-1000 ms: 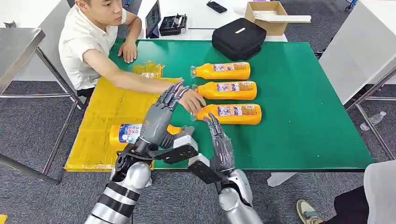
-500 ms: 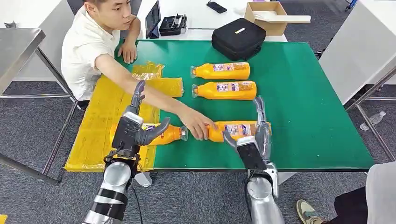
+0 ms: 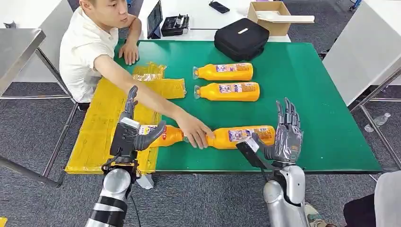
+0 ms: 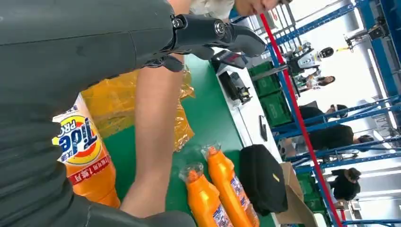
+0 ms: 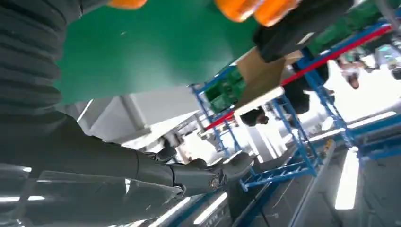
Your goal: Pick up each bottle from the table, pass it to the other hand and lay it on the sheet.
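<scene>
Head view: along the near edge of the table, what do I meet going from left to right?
Yellow sheet → left hand → bottle at the sheet's edge → the person's hand → bottle on the green mat → right hand.

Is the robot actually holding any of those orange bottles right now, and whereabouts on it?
Neither robot hand holds one: the left hand and right hand are open. A person's hand grips the nearest bottle at its neck.
</scene>
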`<act>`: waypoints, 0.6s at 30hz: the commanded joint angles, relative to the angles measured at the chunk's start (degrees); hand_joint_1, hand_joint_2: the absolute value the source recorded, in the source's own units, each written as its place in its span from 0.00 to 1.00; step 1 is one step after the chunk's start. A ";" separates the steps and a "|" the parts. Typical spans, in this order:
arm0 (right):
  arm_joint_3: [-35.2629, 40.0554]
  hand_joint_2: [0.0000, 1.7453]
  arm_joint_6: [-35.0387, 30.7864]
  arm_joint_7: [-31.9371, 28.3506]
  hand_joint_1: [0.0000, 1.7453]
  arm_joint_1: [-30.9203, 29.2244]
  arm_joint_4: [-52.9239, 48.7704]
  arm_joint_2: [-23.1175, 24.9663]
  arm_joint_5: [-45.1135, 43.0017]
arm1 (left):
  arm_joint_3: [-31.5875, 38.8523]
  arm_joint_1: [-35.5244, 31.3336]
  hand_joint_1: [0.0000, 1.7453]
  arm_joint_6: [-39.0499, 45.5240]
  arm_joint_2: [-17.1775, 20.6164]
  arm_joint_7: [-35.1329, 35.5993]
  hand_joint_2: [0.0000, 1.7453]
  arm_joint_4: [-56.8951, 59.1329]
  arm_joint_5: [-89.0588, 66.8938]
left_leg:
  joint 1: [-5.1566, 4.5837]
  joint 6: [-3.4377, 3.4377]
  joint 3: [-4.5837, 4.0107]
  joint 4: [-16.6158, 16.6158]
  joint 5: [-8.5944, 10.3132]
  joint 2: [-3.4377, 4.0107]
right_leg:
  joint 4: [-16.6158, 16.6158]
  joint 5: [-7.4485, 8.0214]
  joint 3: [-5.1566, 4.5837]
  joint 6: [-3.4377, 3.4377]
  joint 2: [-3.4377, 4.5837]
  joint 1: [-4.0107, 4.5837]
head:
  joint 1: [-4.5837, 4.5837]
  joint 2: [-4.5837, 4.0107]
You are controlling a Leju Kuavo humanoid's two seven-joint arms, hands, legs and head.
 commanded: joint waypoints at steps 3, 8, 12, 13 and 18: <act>-1.95 1.00 4.99 4.07 0.00 0.66 8.48 -5.22 3.95 | -8.71 7.61 0.00 0.79 -1.44 -0.67 1.00 -4.67 0.74 | 0.03 -0.02 0.19 -0.08 -0.06 -0.11 | -0.13 -0.06 0.25 -0.05 -0.11 0.03 | 0.02 0.00; 0.12 1.00 10.39 6.56 0.00 2.32 8.97 -8.09 5.88 | -10.44 5.45 0.00 2.50 -1.44 1.04 1.00 -0.63 3.18 | 0.01 -0.07 0.35 -0.10 -0.13 -0.12 | -0.17 -0.14 0.44 -0.14 -0.14 0.01 | -0.02 0.00; 1.43 1.00 11.49 6.30 0.00 1.65 12.49 -10.23 6.27 | -11.06 4.87 0.00 2.25 -1.44 0.88 1.00 -0.67 3.62 | -0.01 -0.07 0.29 -0.09 -0.09 -0.08 | -0.18 -0.08 0.37 -0.12 -0.10 0.01 | -0.02 0.00; 2.06 1.00 12.44 6.10 0.00 1.24 13.73 -10.54 5.79 | -11.23 4.70 0.00 2.11 -1.44 0.88 1.00 -0.79 3.66 | 0.01 -0.10 0.42 -0.10 -0.13 -0.06 | -0.19 -0.11 0.49 -0.18 -0.09 0.03 | -0.02 0.00; 3.31 1.00 13.51 6.55 0.00 0.13 17.54 -10.72 5.60 | -11.65 4.10 0.00 1.84 -1.44 1.06 1.00 -0.31 4.20 | -0.02 -0.04 0.12 -0.04 -0.06 0.01 | -0.11 -0.02 0.16 -0.07 -0.01 -0.02 | -0.02 0.00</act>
